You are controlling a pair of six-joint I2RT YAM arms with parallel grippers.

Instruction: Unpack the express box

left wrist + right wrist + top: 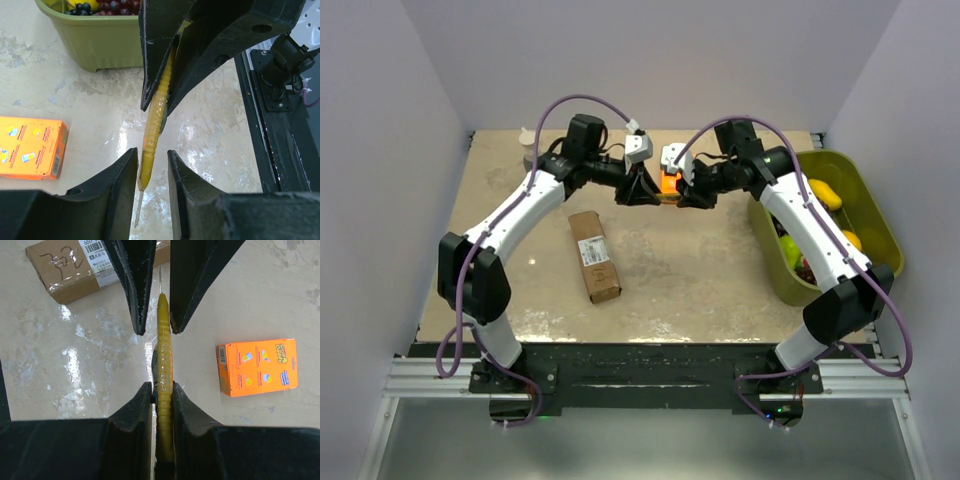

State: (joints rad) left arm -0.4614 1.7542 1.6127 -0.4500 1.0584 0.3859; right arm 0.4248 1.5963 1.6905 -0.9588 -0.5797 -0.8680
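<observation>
Cutter point(164, 340) is clamped in the right gripper point(161, 387), beyond the express box point(594, 255). The left gripper point(151, 152) is spread around its blade end, untouching.

I see pale lilac walls point(650, 60) closing my glossy beige tabletop point(700, 270) at nine, twelve and three o'clock.

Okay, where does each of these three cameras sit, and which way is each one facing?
Top external: above and behind the bases, looking down on the table; shows the left arm and right arm whole.
Left wrist: on the left arm, facing rightward toward the green bin; shows the left gripper.
Right wrist: on the right arm, facing leftward toward the express box; shows the right gripper.
Shared: both wrist views show the yellow utility knife, the orange box and the opposite gripper's fingers.
</observation>
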